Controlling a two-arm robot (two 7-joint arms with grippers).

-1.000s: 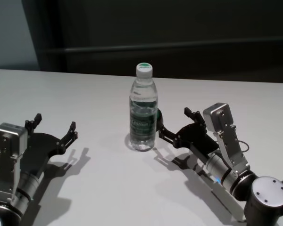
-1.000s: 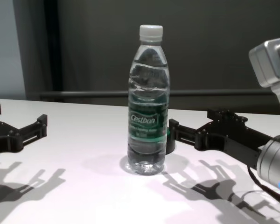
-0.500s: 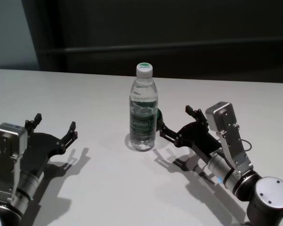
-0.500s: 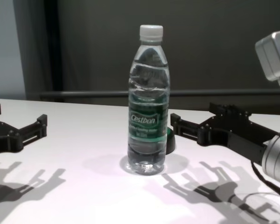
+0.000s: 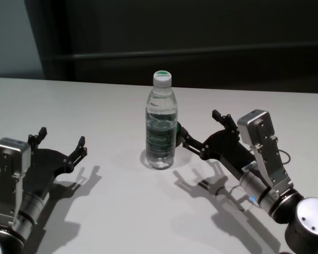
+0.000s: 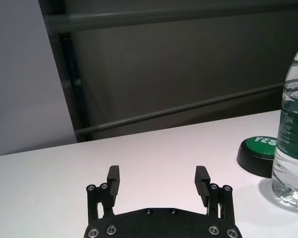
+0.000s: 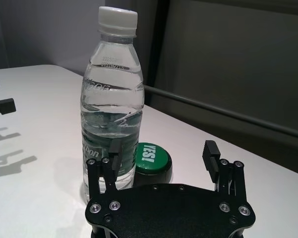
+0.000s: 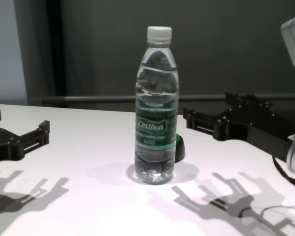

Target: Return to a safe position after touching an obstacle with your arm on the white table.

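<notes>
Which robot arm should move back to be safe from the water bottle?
The right. Its open tool sits close beside the water bottle, so that arm has to back off. The left tool is already far away over the white table.

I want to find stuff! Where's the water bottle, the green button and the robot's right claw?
water bottle (image 8: 157, 125), chest view, green label.
green button (image 7: 150, 154), right wrist view, green top.
right gripper (image 5: 200, 129), head view, open fingertips.
</notes>
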